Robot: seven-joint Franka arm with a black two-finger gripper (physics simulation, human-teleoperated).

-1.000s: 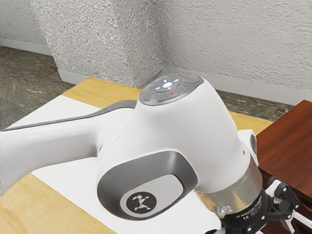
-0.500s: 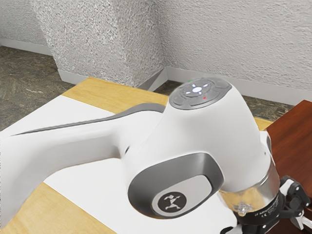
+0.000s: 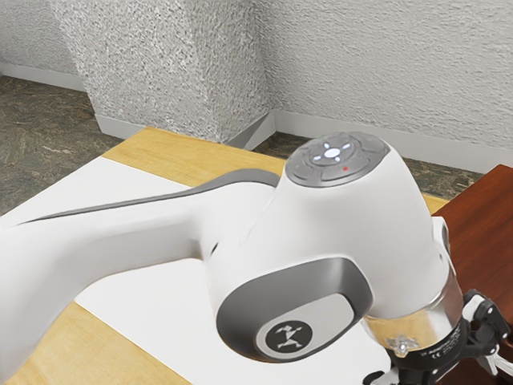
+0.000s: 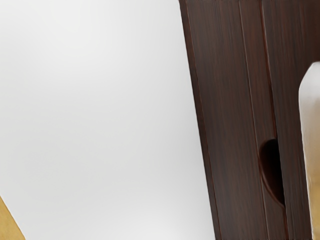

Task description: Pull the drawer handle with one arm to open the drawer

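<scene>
Your arm (image 3: 321,241) is reaching over the white mat (image 3: 160,321) on the desk (image 3: 172,152) toward the dark wooden drawer unit (image 3: 481,233) at the exterior view's right, with the hand (image 3: 474,343) hanging just beside its front. Whether the hand is standing wide or narrow, you cannot tell here. In the wrist view the drawer front (image 4: 230,125) is showing close by, and its handle (image 4: 270,172) — a curved recess — is sitting near the hand.

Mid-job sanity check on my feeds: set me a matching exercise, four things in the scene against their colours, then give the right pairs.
Things:
1. cabinet
2. mat
3. tabletop
4. floor

Colours:
A. pale yellow wood
B. mottled grey-brown
C. dark reddish brown
D. white

Pairs: 1-C, 2-D, 3-A, 4-B.
</scene>
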